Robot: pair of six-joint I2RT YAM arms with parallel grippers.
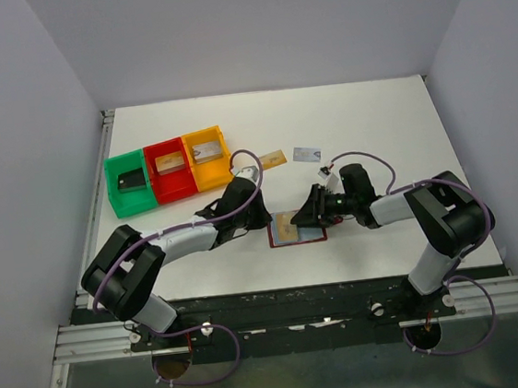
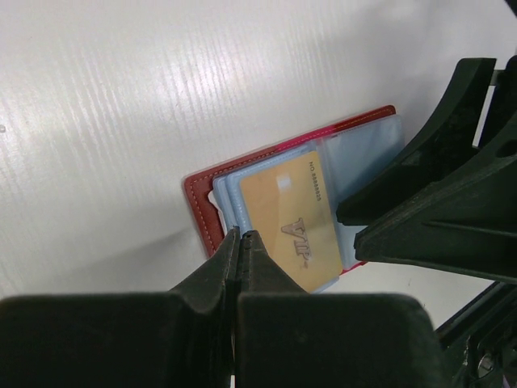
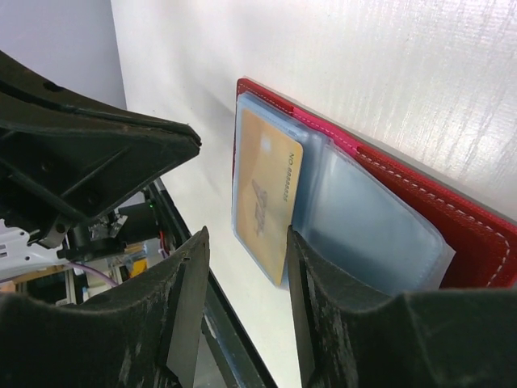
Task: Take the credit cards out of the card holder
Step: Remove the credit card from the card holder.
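The card holder [image 1: 308,236] lies open on the table between both grippers, dark red with pale blue sleeves. A gold credit card [image 2: 295,222] marked VIP sits in a sleeve. My left gripper [image 2: 242,235] is shut, its tips resting on the blue sleeve edge at the holder's [image 2: 200,202] side. My right gripper [image 3: 242,250] is open, with nothing between its fingers and the gold card close to the right finger [image 3: 311,283]. On the table farther back lie another gold card [image 1: 273,160] and a silver-white card [image 1: 306,155].
A green bin [image 1: 116,192], a red bin [image 1: 158,181] and an orange bin [image 1: 198,175] stand in a row at the back left, each with a card inside. Grey walls enclose the table on three sides. The black front rail [image 1: 279,296] runs just below the holder.
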